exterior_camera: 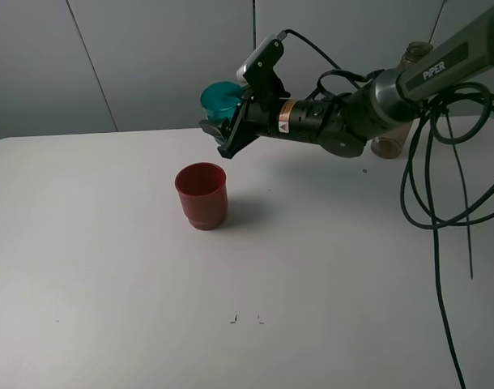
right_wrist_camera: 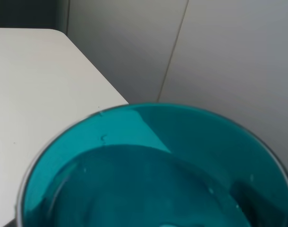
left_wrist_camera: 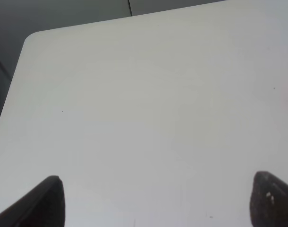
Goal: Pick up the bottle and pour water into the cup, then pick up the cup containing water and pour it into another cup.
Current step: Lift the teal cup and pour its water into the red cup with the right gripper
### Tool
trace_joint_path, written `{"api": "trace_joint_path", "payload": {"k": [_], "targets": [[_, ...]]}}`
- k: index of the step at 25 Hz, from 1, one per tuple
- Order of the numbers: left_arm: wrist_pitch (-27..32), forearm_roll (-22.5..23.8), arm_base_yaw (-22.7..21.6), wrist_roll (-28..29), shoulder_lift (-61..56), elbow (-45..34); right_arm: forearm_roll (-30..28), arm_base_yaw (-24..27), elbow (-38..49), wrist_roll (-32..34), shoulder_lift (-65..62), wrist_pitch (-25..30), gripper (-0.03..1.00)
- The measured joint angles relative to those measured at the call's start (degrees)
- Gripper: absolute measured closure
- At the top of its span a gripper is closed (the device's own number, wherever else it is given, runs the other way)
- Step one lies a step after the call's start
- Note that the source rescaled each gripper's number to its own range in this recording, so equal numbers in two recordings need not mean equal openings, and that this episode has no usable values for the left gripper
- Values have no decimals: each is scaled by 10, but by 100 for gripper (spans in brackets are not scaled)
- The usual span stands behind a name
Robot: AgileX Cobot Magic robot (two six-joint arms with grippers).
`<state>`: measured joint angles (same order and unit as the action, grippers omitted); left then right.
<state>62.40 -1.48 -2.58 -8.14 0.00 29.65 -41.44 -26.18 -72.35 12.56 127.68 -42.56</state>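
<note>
teal cup [exterior_camera: 219,99] gripped in right hand [exterior_camera: 227,123], aloft, beyond red cup [exterior_camera: 202,194]

High view overlooks table [exterior_camera: 109,284]; right wrist hugs cup [exterior_camera: 218,99].

Teal cup [exterior_camera: 219,99] [right_wrist_camera: 148,165]: translucent, hanging in air, tilted, above and behind red cup [exterior_camera: 202,194]. Red cup: opaque, standing upright on table [exterior_camera: 109,284]. Smoky brown bottle [exterior_camera: 387,146]: standing upright far right, partly hidden.

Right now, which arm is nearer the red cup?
Right: the right end effector, holding the teal cup, hangs close above the red cup; the left end effector is farther off, outside the overhead view.
</note>
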Motion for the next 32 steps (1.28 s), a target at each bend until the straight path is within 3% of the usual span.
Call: {"api": "trace_joint_path", "payload": {"k": [17,32], "targets": [[0,0,0,0,0,0,-48,-4,0,-19,0,0,90],[0,0,0,0,0,0,-66,-5,0,-104,0,-2,90]]}}
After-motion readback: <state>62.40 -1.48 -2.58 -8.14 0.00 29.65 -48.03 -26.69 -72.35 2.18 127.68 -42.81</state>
